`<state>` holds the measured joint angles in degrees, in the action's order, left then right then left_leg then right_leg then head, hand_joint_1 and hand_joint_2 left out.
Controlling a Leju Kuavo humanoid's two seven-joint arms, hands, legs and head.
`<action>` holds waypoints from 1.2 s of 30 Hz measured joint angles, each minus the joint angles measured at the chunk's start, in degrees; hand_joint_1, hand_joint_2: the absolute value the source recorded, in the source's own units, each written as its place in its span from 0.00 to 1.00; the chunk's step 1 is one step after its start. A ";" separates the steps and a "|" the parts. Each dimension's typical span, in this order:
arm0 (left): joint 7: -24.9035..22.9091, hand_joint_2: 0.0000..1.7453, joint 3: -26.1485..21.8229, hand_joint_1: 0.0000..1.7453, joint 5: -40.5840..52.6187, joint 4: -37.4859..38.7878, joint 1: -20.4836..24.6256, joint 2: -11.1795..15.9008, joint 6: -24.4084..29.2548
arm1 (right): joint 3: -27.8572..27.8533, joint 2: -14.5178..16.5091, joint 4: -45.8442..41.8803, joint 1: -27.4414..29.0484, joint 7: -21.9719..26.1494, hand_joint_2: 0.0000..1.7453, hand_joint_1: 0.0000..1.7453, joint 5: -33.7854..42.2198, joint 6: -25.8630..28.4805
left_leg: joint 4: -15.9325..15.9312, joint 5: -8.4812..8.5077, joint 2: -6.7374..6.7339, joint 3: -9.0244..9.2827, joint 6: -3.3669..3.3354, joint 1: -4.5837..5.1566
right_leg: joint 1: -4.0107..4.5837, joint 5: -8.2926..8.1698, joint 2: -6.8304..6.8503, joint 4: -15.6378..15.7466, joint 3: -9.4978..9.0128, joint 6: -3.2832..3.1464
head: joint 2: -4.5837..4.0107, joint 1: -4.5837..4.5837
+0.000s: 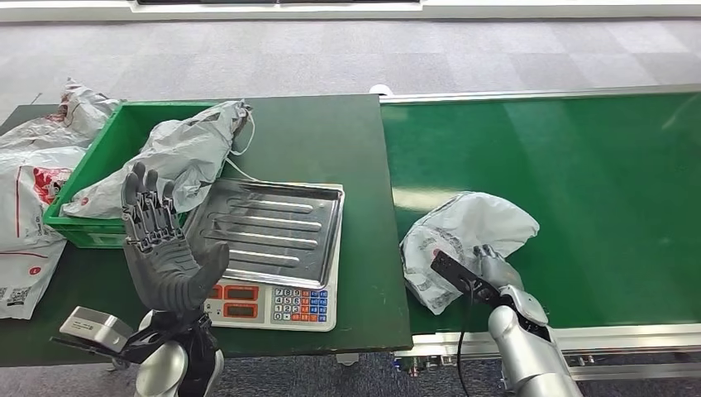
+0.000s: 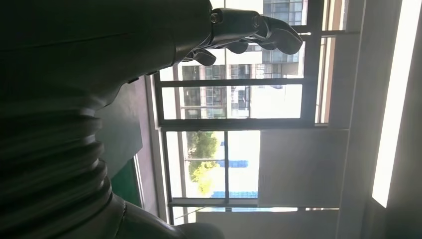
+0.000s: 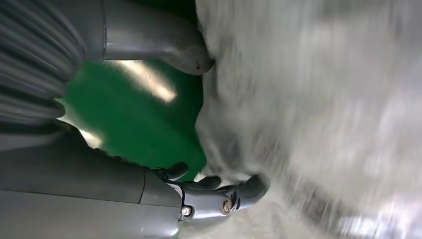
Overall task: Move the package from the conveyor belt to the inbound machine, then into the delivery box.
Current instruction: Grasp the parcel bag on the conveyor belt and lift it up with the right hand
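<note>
**Right hand at the package on the belt**

Where the green conveyor belt [image 1: 595, 190] meets the dark green table [image 1: 314, 132], the crumpled grey package [image 1: 463, 240] lies on the belt's near edge; the right hand [image 1: 496, 269] touches it, thumb [image 3: 184, 52] and fingers [image 3: 239, 191] curling against the plastic (whether they grip, I cannot tell); the left hand [image 1: 161, 244] is raised with fingers spread, holding nothing, above the scale [image 1: 273, 248]; a green bin [image 1: 103, 165] holds another bag [image 1: 178, 161]; grey carpet [image 1: 331, 58] lies beyond; windows [image 2: 234, 144] show behind the left hand.
</note>
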<state>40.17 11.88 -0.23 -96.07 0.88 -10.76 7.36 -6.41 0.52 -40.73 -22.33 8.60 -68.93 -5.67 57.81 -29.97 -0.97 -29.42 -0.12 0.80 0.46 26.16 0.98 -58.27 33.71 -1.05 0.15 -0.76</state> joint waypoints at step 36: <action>0.00 1.00 0.03 0.00 0.60 -3.02 -3.67 -0.63 1.23 | 15.90 4.75 0.32 3.29 5.05 1.00 1.00 3.60 15.96 | -0.07 -0.10 -0.66 0.07 0.06 -0.15 | 0.16 -0.04 -0.57 -0.01 0.10 -0.08 | 0.00 -0.01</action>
<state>40.17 11.91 0.37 -99.09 -2.80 -11.39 8.60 9.49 5.28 -40.40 -19.04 13.65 -65.32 10.29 57.74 -30.07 -1.63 -29.35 -0.06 0.64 0.62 26.12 0.41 -58.27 33.81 -1.13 0.15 -0.77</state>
